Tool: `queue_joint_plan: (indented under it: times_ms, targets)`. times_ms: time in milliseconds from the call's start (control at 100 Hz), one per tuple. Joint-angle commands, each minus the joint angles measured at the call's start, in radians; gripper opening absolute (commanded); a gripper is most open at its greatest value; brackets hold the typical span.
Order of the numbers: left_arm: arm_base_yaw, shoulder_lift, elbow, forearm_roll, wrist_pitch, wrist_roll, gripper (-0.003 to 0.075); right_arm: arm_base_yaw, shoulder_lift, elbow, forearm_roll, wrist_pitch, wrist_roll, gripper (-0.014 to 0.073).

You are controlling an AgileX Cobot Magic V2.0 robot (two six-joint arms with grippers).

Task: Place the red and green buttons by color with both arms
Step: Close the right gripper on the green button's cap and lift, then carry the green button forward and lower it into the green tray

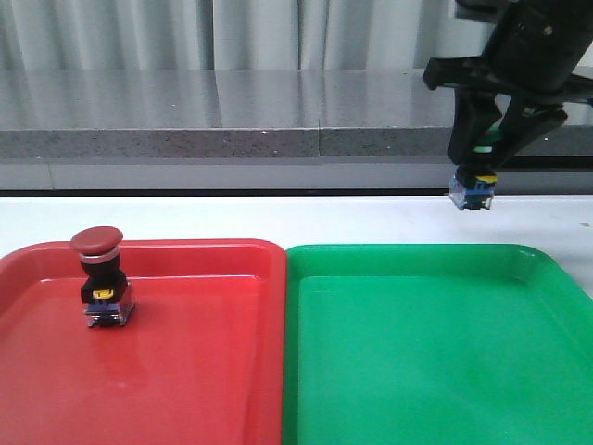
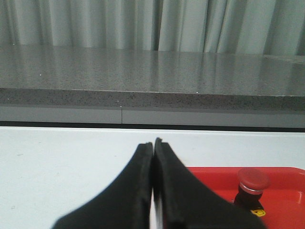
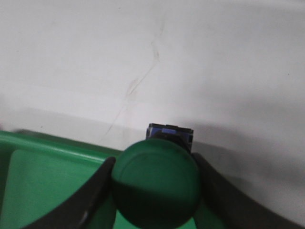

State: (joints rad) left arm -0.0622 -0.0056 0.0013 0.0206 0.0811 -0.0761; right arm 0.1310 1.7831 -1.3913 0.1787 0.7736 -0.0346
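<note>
Two btns, red btn (image 1: 100, 274) upright in red tray (image 1: 185, 371), R fingers (image 1: 491, 139) clamping green btn (image 1: 474, 182), L fingers (image 2: 143, 191) closed, empty

Quick count: two buttons total. One red button (image 1: 100, 278) sits inside the red tray (image 1: 204, 371), toward its far left corner, and one green button (image 1: 476, 178) is up in the air past the far edge of the green tray (image 1: 435, 362), pinched by the right gripper (image 1: 484, 153). Two trays, one red, one green, side by side. Two grippers, counting the left gripper (image 2: 153, 157).
</note>
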Motion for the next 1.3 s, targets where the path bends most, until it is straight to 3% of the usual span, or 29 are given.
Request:
queue_joint_plan:
  times_ms: [0,210,550,1290]
  targets:
    - [0.003,-0.029,0.042,-0.009,-0.089,-0.007,-0.0019,0.011,-0.094,-0.025,0.018,0.017,0.007,0.0268]
    - [0.003,-0.029,0.042,-0.009,-0.089,-0.007,-0.0019,0.077,-0.166,0.08,0.018,0.001,0.071,0.0268]
    - [0.003,-0.029,0.042,-0.009,-0.089,-0.007,-0.0019,0.206,-0.183,0.275,0.018,-0.166,0.182,0.0268]
    - [0.003,-0.029,0.042,-0.009,-0.089,-0.007,-0.0019,0.209,-0.112,0.362,0.021,-0.247,0.204,0.0268]
